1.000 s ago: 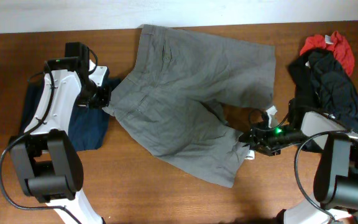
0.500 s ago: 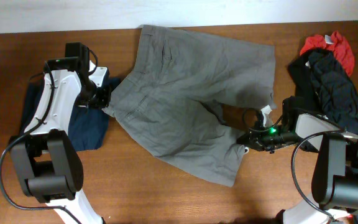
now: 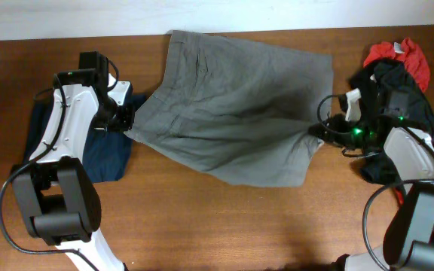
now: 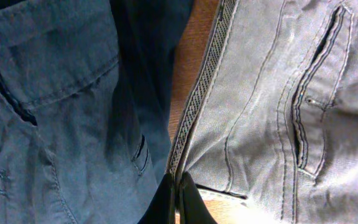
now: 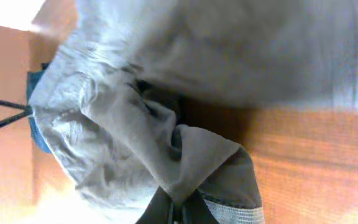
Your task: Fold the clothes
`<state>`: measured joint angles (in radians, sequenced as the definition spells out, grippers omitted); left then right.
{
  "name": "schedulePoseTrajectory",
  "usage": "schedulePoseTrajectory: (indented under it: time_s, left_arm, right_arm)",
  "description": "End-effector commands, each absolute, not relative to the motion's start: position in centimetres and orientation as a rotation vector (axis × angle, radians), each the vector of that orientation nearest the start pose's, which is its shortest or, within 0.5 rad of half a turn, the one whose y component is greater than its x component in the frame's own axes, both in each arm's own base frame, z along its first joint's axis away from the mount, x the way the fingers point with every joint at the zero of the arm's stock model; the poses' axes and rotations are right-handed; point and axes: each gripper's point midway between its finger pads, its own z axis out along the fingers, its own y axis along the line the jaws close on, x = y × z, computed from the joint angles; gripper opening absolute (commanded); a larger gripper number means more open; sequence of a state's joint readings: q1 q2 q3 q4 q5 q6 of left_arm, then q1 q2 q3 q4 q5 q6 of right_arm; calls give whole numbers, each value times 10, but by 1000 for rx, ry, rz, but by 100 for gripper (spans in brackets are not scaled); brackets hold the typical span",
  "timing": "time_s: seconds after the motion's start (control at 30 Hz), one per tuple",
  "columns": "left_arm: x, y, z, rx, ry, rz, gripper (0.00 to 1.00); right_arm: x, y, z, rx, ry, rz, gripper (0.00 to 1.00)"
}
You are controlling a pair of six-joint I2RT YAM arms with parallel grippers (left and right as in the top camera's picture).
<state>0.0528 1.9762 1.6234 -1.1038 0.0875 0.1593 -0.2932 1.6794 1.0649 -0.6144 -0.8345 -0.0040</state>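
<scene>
The grey shorts (image 3: 232, 113) lie spread across the middle of the table, with one leg pulled up and over toward the back. My left gripper (image 3: 129, 120) is shut on the waistband's patterned edge (image 4: 194, 112) at the left side. In the left wrist view its black fingers (image 4: 178, 202) pinch that edge. My right gripper (image 3: 319, 129) is shut on the hem of a leg (image 5: 210, 168) and holds it lifted at the right side. In the right wrist view the cloth (image 5: 135, 99) hangs bunched from the fingers (image 5: 178, 210).
A dark navy garment (image 3: 100, 147) lies under my left arm, close against the shorts (image 4: 278, 112), and fills the left of the left wrist view (image 4: 55, 106). A black and red pile (image 3: 398, 83) sits at the right edge, by my right arm.
My right gripper closed on the leg hem at the front right as it carried it up and toward the back, folding that leg over. The left arm has held still.
</scene>
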Motion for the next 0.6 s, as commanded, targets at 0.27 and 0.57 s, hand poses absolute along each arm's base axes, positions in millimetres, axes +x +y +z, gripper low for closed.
schedulePoseTrajectory:
  time_s: [0.27,0.57]
  left_arm:
    - [404,14,92,150,3001,-46,0]
    - [403,14,91,151,3004,-47,0]
  right_arm:
    - [369,59,184,-277,2041,1374,4]
    - [378,44,155,55,2270,1306,27]
